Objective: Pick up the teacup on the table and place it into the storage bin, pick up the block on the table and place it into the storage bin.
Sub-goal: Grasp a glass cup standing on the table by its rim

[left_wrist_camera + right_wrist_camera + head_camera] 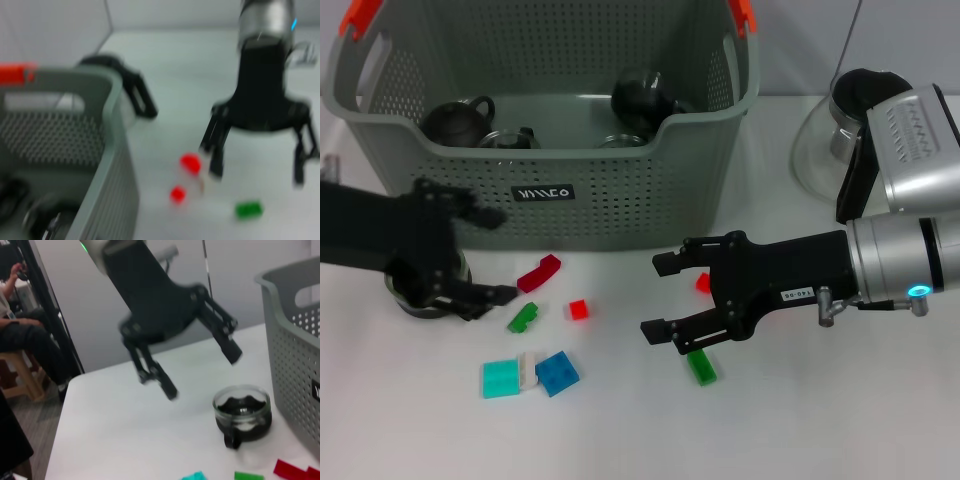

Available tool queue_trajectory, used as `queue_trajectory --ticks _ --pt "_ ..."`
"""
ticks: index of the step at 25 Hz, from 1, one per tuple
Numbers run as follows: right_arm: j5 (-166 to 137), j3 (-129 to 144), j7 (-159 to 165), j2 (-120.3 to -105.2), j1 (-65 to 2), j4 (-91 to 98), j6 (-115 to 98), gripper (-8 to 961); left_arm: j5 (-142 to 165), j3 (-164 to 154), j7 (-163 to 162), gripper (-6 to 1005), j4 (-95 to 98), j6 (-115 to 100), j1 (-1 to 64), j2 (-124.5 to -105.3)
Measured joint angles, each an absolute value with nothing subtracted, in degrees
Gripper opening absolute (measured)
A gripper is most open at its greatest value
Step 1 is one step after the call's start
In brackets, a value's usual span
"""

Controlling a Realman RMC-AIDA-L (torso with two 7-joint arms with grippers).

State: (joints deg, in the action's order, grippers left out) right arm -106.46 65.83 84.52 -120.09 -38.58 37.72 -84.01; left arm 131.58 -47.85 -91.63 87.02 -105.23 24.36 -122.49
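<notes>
- At the table's left edge, my left gripper (470, 255) hangs spread above the small clear glass teacup in a dark holder (242, 415); I fear one finger clipping its rim and tipping it.
- Behind, the large grey-green perforated plastic storage bin (620, 190) already holds dark pots, well within reach.
- To the right, my right gripper (665, 297) is spread wide, a green plastic block (701, 367) just beneath; closing off-centre could flick it away.

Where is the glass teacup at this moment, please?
In the head view the glass teacup stands on the table at the robot's left, before the storage bin, below the open left gripper.
</notes>
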Motion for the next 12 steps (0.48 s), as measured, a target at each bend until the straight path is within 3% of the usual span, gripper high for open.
queue_trajectory --ticks 12 --pt "-105.8 69.6 83.5 -120.38 -39.6 36.3 -79.4 930 149.1 -48.8 -89.0 830 84.7 -98.0 24.2 -123.72"
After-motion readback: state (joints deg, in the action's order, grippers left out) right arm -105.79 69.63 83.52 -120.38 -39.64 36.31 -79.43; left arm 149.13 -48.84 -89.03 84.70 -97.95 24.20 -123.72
